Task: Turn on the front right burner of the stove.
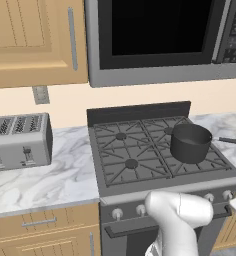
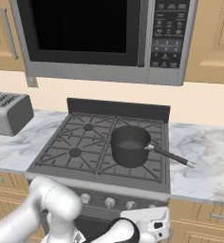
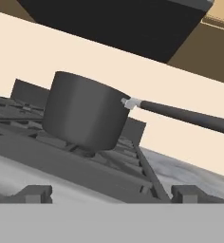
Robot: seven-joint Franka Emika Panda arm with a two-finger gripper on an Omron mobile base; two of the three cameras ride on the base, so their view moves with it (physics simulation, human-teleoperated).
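The stove (image 1: 155,188) (image 2: 99,183) is a dark grey four-burner range with small silver knobs (image 1: 117,214) (image 2: 109,202) along its front. A dark cylindrical pot (image 1: 190,143) (image 2: 130,146) (image 3: 83,114) stands on the front right burner (image 1: 211,161) (image 2: 142,172). The pot hides the burner's cap, and only its grate prongs show around the pot. My gripper (image 3: 113,195) is open, its dark fingertips (image 3: 35,193) wide apart with nothing between them. It is low in front of the stove's right front edge, level with the grates and facing the pot. The white hand (image 2: 147,222) hangs near the right knobs.
The pot's long black handle (image 2: 173,159) (image 3: 185,115) juts right over the marble counter (image 2: 204,156). A silver toaster (image 1: 17,141) (image 2: 7,112) sits on the counter left of the stove. A grey microwave (image 1: 160,40) (image 2: 99,38) hangs above, between wooden cabinets (image 1: 35,40).
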